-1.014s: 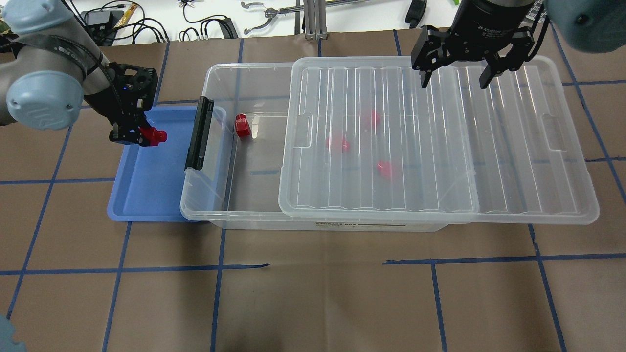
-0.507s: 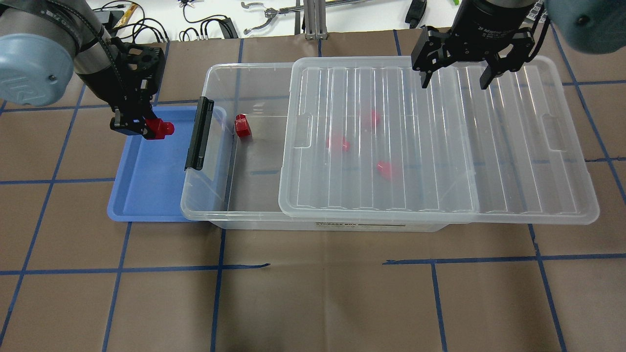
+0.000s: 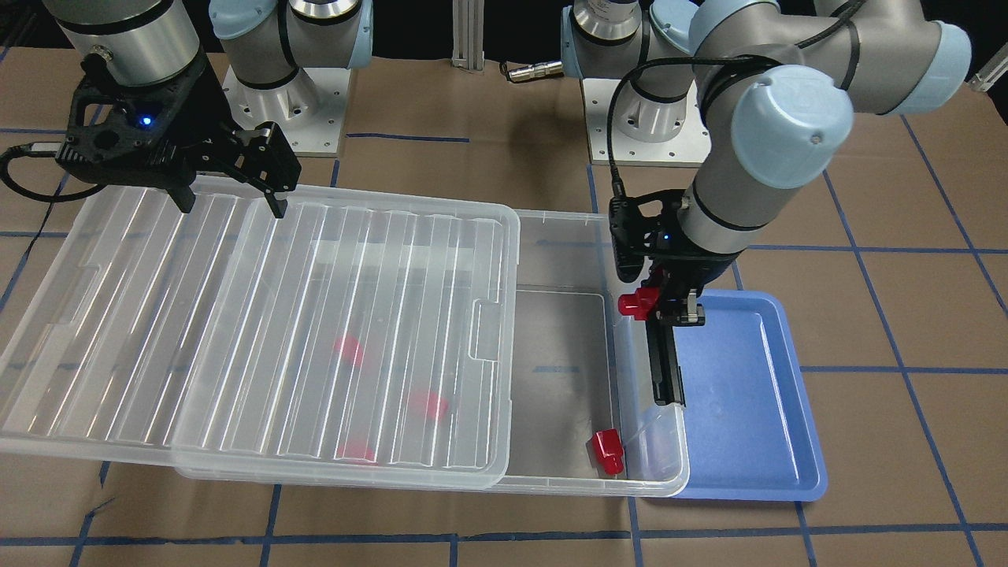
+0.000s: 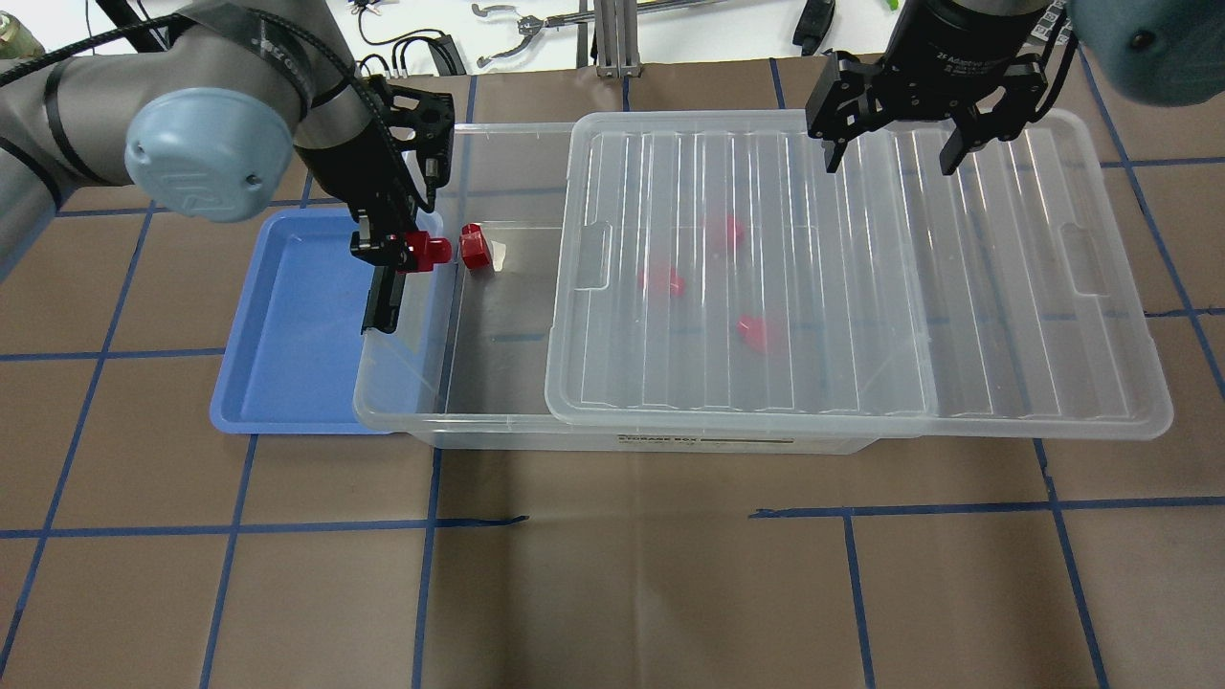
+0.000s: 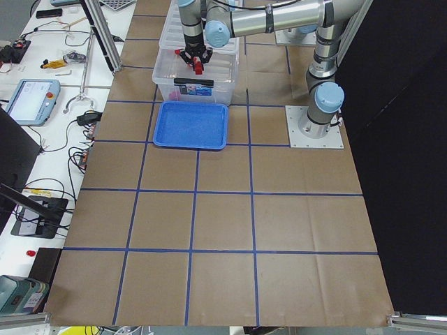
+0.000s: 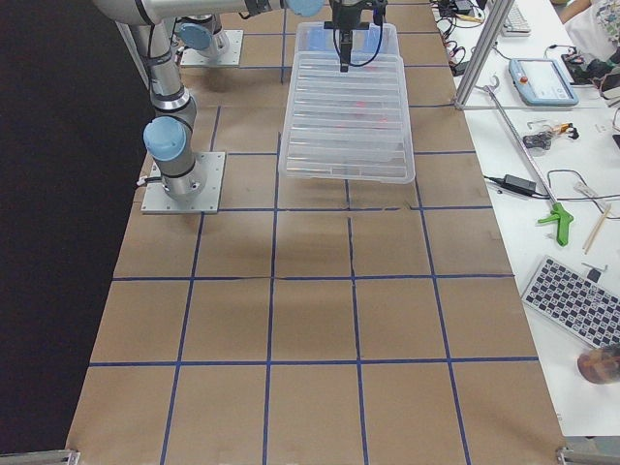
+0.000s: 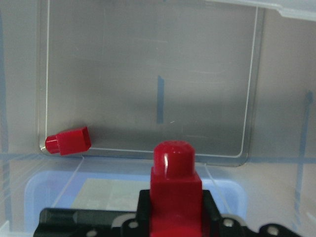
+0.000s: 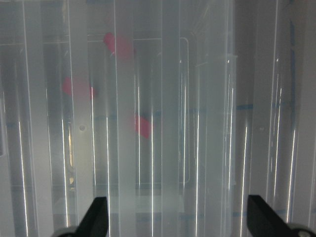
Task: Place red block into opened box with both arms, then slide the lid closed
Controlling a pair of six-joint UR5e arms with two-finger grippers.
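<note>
My left gripper [image 4: 407, 251] is shut on a red block [image 4: 428, 250], stub pointing right, held above the latch end of the clear box [image 4: 478, 418]. In the left wrist view the held red block [image 7: 175, 182] hangs over the box's end wall, only its stub tip reaching the floor's edge. Another red block [image 4: 473, 247] lies in the box's uncovered far corner. Three more show blurred under the lid [image 4: 861, 287]. The lid covers most of the box and overhangs its right end. My right gripper [image 4: 890, 158] stands open above the lid's far edge with nothing between its fingers [image 8: 96, 217].
A blue tray [image 4: 297, 364] lies against the box's left end, partly under its rim. The black latch bar [image 4: 383, 306] sits upright on that end, just below my left gripper. Cables and tools lie on the white bench beyond the table.
My left arm has carried the red block rightward, from over the blue tray to over the box's latch end. The right gripper and the lid have stayed still.
</note>
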